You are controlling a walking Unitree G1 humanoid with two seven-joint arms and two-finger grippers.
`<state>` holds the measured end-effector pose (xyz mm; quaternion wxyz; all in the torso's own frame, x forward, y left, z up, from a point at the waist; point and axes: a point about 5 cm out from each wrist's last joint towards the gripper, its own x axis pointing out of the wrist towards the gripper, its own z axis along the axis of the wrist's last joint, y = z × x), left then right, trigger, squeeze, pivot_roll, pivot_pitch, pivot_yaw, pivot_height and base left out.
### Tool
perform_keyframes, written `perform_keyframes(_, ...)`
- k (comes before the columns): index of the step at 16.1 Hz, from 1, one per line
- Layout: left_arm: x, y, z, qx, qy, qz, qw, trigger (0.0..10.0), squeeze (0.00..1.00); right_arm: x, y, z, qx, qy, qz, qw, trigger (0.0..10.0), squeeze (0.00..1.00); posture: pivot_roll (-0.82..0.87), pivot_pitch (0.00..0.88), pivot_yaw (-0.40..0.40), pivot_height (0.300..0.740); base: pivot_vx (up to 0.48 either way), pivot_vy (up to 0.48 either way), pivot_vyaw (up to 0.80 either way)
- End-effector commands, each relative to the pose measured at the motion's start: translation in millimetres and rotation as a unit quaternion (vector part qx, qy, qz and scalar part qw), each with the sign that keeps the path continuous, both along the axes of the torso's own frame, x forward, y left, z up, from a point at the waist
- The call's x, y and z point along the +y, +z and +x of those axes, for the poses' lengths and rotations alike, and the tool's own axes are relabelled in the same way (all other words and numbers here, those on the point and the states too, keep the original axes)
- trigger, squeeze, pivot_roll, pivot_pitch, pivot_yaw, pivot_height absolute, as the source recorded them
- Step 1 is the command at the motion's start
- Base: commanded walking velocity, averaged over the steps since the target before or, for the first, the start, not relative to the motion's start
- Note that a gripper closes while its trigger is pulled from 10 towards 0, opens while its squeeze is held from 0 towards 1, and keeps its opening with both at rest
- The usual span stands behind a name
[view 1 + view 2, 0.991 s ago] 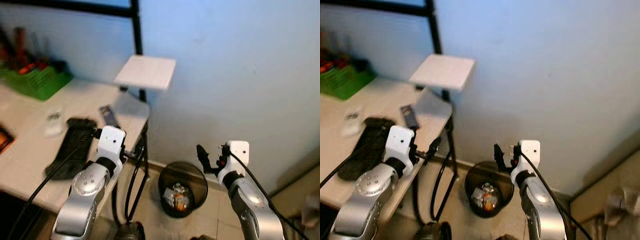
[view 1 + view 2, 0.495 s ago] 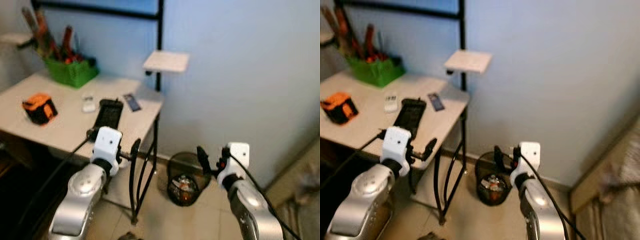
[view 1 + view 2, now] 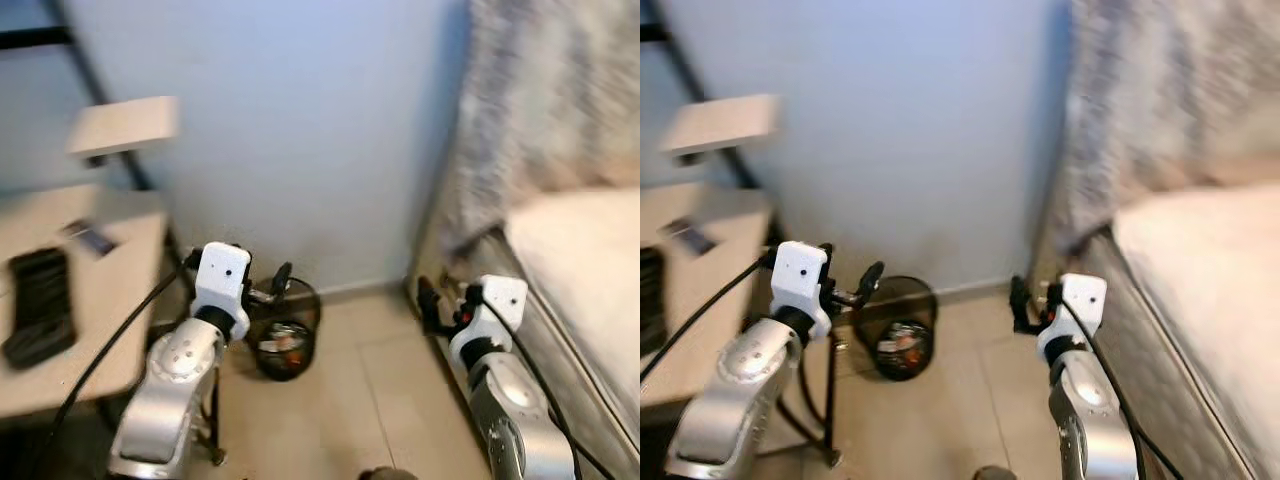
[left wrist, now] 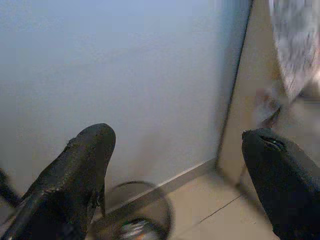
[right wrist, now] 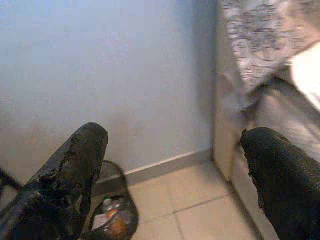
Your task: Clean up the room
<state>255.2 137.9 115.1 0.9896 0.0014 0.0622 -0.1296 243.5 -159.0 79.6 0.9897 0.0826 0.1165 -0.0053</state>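
A black wire waste bin [image 3: 285,340] with rubbish in it stands on the tiled floor against the blue wall, beside the desk leg. It is also low in the right wrist view as the bin [image 5: 112,220]. My left gripper [image 3: 270,287] is held open and empty above the bin, by the desk corner. My right gripper [image 3: 433,303] is open and empty over the floor, close to the bed frame. The wrist views look past the open left gripper [image 4: 180,165] and right gripper [image 5: 175,160] at the wall. The eye views are blurred.
A pale desk [image 3: 100,330] at the left carries a long black object [image 3: 40,305] and a small dark card [image 3: 95,240]. A white shelf [image 3: 125,125] juts out above it. A bed [image 3: 590,260] and patterned fabric [image 3: 540,110] stand at the right.
The whole picture has swung to the right: the desk slid to the left edge, and the bed and patterned fabric came into view. Both arms keep the same pose, grippers open.
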Motion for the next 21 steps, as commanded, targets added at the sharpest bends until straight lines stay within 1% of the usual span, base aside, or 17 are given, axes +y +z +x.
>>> perform_keyframes(1, 10.1, 2, -0.5, -0.017, 0.036, -0.032, 0.999, 10.0, 0.0, 1.5, 4, 1.5, -0.008, -0.004, 0.002, 1.0, 10.0, 0.0, -0.04, 0.0, 0.055, 0.74, 0.0, 0.0, -0.79)
perform_keyframes(2, 19.1, 0, -7.6, -0.019, 0.082, -0.066, 0.994, 10.0, 0.0, 4.6, 5, -1.8, -0.01, 0.002, -0.014, 1.0, 10.0, 0.0, -0.05, 0.0, 0.058, 0.74, 0.0, 0.0, -0.79)
perform_keyframes(3, 20.1, -1, -10.5, -0.014, 0.078, -0.063, 0.995, 10.0, 0.0, 4.4, 6, -2.1, -0.014, 0.0, -0.016, 1.0, 10.0, 0.0, -0.05, 0.0, 0.058, 0.74, 0.0, 0.0, -0.8)
perform_keyframes(4, 18.8, -2, -12.9, -0.013, 0.072, -0.046, 0.996, 10.0, 0.0, 1.2, 5, -3.1, -0.008, -0.015, -0.01, 1.0, 10.0, 0.0, -0.04, 0.0, 0.053, 0.74, 0.0, 0.0, -0.79)
perform_keyframes(5, 16.2, -5, -15.5, -0.004, 0.059, -0.013, 0.998, 10.0, 0.0, -3.5, 5, -5.2, -0.005, -0.019, 0.008, 1.0, 10.0, 0.0, -0.04, 0.0, 0.047, 0.74, 0.0, 0.0, -0.78)
perform_keyframes(6, 13.3, -5, -15.0, 0.004, 0.016, 0.004, 1.0, 10.0, 0.0, -7.4, 10, -5.2, -0.018, -0.028, 0.01, 0.999, 10.0, 0.0, -0.05, 0.0, 0.047, 0.74, 0.0, 0.0, -0.79)
perform_keyframes(8, 6.8, -1, -10.0, 0.007, -0.013, -0.01, 1.0, 10.0, 0.0, -16.5, 19, -5.0, -0.036, -0.044, 0.006, 0.998, 10.0, 0.0, -0.09, 0.0, 0.062, 0.74, 0.0, 0.0, -0.78)
perform_keyframes(10, 12.3, -1, -2.6, 0.01, -0.024, -0.004, 1.0, 10.0, 0.0, -15.0, 16, -6.9, -0.033, -0.038, -0.008, 0.999, 10.0, 0.0, -0.09, 0.0, 0.08, 0.74, 0.0, 0.0, -0.78)
perform_keyframes(12, 16.2, -2, -3.8, 0.011, -0.016, 0.021, 1.0, 10.0, 0.0, -18.2, 12, -9.5, -0.026, -0.04, -0.027, 0.999, 10.0, 0.0, -0.07, 0.0, 0.066, 0.74, 0.0, 0.0, -0.78)
perform_keyframes(13, 19.4, -2, -4.3, 0.01, -0.007, 0.029, 0.999, 10.0, 0.0, -18.7, 12, -10.3, -0.024, -0.043, -0.024, 0.998, 10.0, 0.0, -0.07, 0.0, 0.066, 0.74, 0.0, 0.0, -0.78)
perform_keyframes(14, 28.7, -4, -7.4, 0.009, 0.025, 0.019, 0.999, 10.0, 0.0, -19.3, 8, -15.2, -0.01, -0.047, -0.017, 0.999, 10.0, 0.0, -0.07, 0.0, 0.036, 0.74, 0.0, 0.0, -0.78)
perform_keyframes(15, 33.8, -5, -8.1, 0.006, 0.049, 0.023, 0.999, 10.0, 0.0, -21.4, 5, -18.6, 0.0, -0.046, -0.026, 0.999, 10.0, 0.0, -0.08, 0.0, 0.059, 0.74, 0.0, 0.0, -0.78)
perform_keyframes(16, 34.3, -5, -7.6, 0.005, 0.052, 0.027, 0.998, 10.0, 0.0, -22.1, 5, -18.9, 0.0, -0.044, -0.03, 0.999, 10.0, 0.0, -0.08, 0.0, 0.059, 0.74, 0.0, 0.0, -0.78)
perform_keyframes(17, 27.5, -3, -5.5, 0.005, 0.035, 0.025, 0.999, 10.0, 0.0, -26.0, 8, -17.9, -0.003, -0.033, -0.032, 0.999, 10.0, 0.0, -0.08, 0.0, 0.062, 0.74, 0.0, 0.0, -0.78)
perform_keyframes(18, 22.6, -5, -8.3, 0.012, 0.005, 0.034, 0.999, 10.0, 0.0, -29.5, 8, -14.6, -0.004, -0.023, -0.038, 0.999, 10.0, 0.0, -0.07, 0.0, 0.059, 0.74, 0.0, 0.0, -0.78)
perform_keyframes(19, 23.2, -7, -10.3, 0.015, 0.0, 0.04, 0.999, 10.0, 0.0, -30.1, 8, -13.3, -0.004, -0.019, -0.041, 0.999, 10.0, 0.0, -0.07, 0.0, 0.059, 0.74, 0.0, 0.0, -0.78)
perform_keyframes(21, 33.5, -9, -15.3, 0.026, 0.029, 0.028, 0.999, 10.0, 0.0, -30.1, 11, -11.5, -0.01, -0.015, -0.04, 0.999, 10.0, 0.0, -0.08, 0.0, 0.047, 0.74, 0.0, 0.0, -0.78)
